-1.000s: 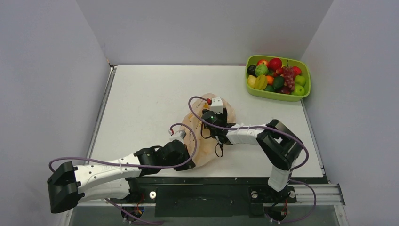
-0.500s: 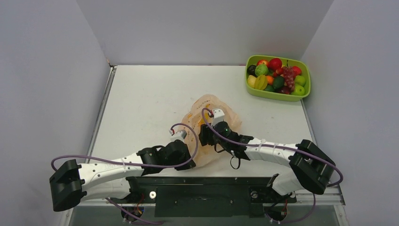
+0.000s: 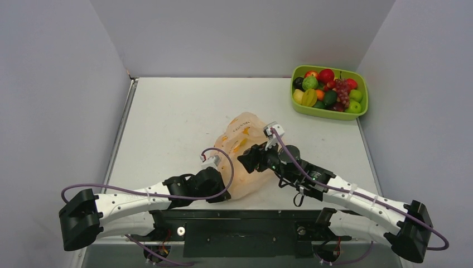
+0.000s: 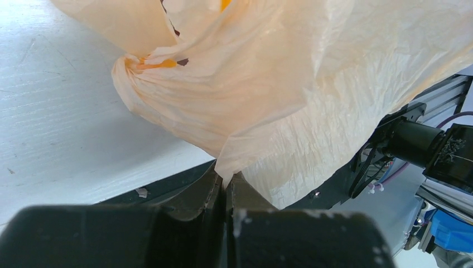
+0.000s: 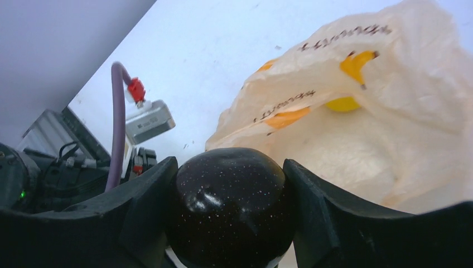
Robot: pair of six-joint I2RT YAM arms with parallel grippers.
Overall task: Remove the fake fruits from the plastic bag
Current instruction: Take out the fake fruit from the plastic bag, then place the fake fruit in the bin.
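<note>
The peach-orange plastic bag [image 3: 239, 144] lies crumpled mid-table, near the front edge. My left gripper [image 3: 222, 190] is shut on the bag's near edge; in the left wrist view the thin film [image 4: 312, 89] is pinched between the closed fingers of that gripper [image 4: 226, 187]. My right gripper [image 3: 246, 160] sits at the bag's right side, shut on a glossy dark purple fruit [image 5: 231, 206] that fills the space between its fingers. In the right wrist view the bag [image 5: 390, 128] lies just beyond the fruit, and a yellow shape [image 5: 343, 103] shows through the film.
A lime-green tray [image 3: 329, 113] at the far right corner holds several fake fruits [image 3: 329, 89], among them a grape bunch. Grey walls close the table on three sides. The left arm's purple cable [image 3: 226, 167] loops beside the bag.
My right arm has risen, its gripper coming away from the bag's top with the dark fruit. The bag has puffed up. The left gripper keeps its pinch.
</note>
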